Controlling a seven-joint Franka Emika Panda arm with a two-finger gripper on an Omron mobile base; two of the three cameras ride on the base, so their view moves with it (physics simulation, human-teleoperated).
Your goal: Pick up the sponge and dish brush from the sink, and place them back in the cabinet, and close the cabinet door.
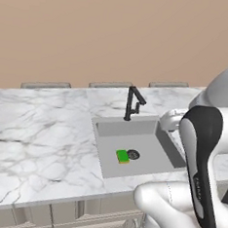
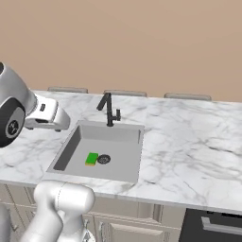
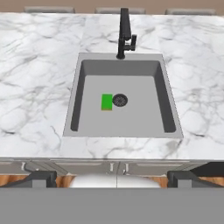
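Observation:
The grey sink (image 1: 148, 133) (image 2: 80, 142) (image 3: 162, 87) is set in the white marble counter. The bright green sponge (image 1: 123, 156) (image 2: 91, 159) (image 3: 106, 102) lies flat on the basin floor, right beside the round dark drain (image 3: 120, 100). My gripper (image 3: 112, 179) hangs high above the counter's front edge and looks down on the sink. Its two dark fingertips (image 3: 41, 178) stand wide apart, open, with nothing between them. The hand's white body (image 1: 172, 118) (image 2: 47, 116) hovers beside the sink. The dish brush, the cabinet and the cabinet door are out of view.
A black angular faucet (image 1: 133, 103) (image 2: 109, 109) (image 3: 124, 33) rises at the sink's back rim. Marble counter (image 1: 35, 138) (image 2: 189, 142) spreads on both sides. Beige base units (image 1: 77, 218) run below, and a dark appliance (image 2: 212, 227) sits at the lower right.

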